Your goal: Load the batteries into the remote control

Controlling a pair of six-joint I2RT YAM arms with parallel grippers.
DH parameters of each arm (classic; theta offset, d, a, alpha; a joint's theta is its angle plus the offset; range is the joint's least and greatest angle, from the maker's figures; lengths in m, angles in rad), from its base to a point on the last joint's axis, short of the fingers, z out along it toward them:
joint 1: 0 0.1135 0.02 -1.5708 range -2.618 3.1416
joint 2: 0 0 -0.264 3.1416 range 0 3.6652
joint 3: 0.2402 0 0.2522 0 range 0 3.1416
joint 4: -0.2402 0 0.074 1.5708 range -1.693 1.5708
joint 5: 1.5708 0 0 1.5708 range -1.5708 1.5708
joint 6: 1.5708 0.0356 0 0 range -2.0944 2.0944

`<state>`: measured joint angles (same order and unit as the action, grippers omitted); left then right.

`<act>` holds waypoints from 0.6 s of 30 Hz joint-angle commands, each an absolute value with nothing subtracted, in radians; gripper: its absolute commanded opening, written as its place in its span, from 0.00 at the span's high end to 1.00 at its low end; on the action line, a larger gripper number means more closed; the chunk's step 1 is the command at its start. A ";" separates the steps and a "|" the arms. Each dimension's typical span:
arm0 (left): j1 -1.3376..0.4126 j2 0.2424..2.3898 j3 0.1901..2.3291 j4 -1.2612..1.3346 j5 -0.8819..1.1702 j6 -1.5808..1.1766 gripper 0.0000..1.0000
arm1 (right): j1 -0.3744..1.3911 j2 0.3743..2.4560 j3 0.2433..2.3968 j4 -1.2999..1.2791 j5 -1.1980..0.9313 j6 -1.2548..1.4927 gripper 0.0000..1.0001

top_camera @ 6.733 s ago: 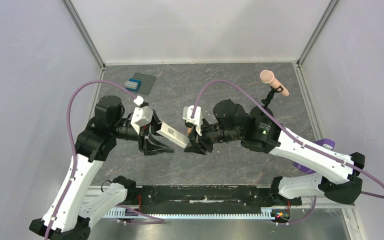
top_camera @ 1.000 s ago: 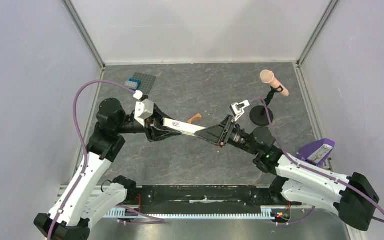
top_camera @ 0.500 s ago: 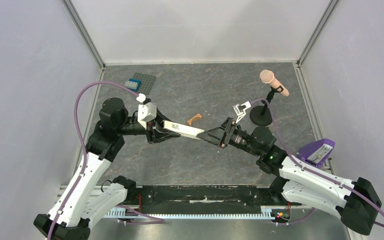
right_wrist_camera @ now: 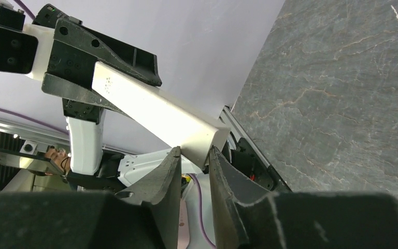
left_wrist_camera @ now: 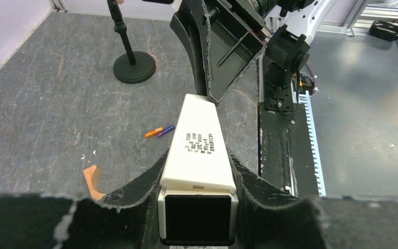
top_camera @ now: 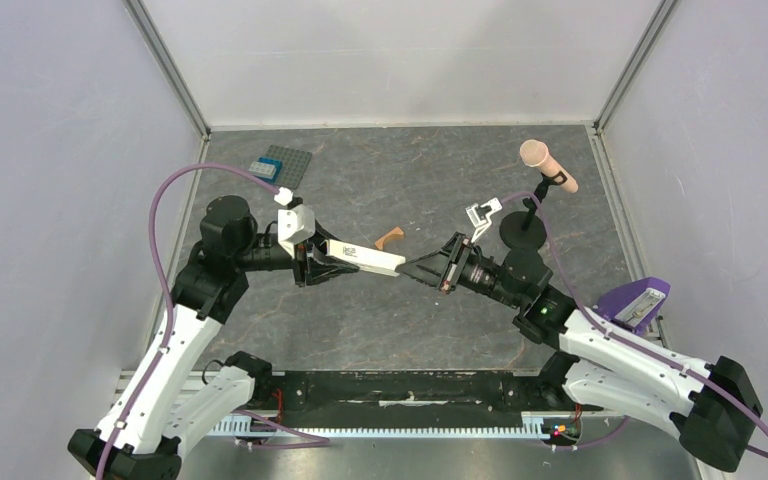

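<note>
The remote control [top_camera: 365, 258] is a cream-white bar held in the air between both arms. My left gripper [top_camera: 312, 264] is shut on its left end; in the left wrist view the fingers clamp both sides of the remote control [left_wrist_camera: 199, 140]. My right gripper [top_camera: 409, 270] is shut on its right end; in the right wrist view the remote control's [right_wrist_camera: 155, 111] end sits pinched between the fingertips [right_wrist_camera: 172, 155]. The batteries, one orange-red [left_wrist_camera: 154, 132] and one dark blue [left_wrist_camera: 166, 130], lie side by side on the table under the bar. They are hidden in the top view.
An orange-brown block [top_camera: 390, 237] lies just behind the bar. A pink microphone [top_camera: 548, 165] stands on a black stand [top_camera: 521, 230] at the back right. A grey studded plate [top_camera: 290, 160] with a blue brick [top_camera: 265, 167] is back left. A purple object [top_camera: 640, 300] sits right.
The bar and both grippers have shifted slightly back. My right gripper has drawn in to the bar's right end and now pinches it.
</note>
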<state>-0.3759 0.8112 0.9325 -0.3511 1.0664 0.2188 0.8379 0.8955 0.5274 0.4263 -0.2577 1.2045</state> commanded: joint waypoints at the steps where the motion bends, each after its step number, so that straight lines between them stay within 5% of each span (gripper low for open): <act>1: -0.383 0.802 0.975 -0.360 1.107 0.279 0.98 | 0.821 0.905 0.577 0.369 -0.230 1.180 0.77; 11: -0.382 0.832 0.972 -0.425 1.077 0.334 0.98 | 0.801 0.916 0.617 0.328 -0.211 1.131 1.00; 18: -0.383 0.863 0.943 -0.449 1.014 0.371 0.98 | 0.788 0.914 0.619 0.380 -0.160 1.099 1.00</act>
<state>-0.3702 0.8513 0.9363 -0.4232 1.0012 0.3183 0.8005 0.9138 0.5732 0.3195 -0.2420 1.1423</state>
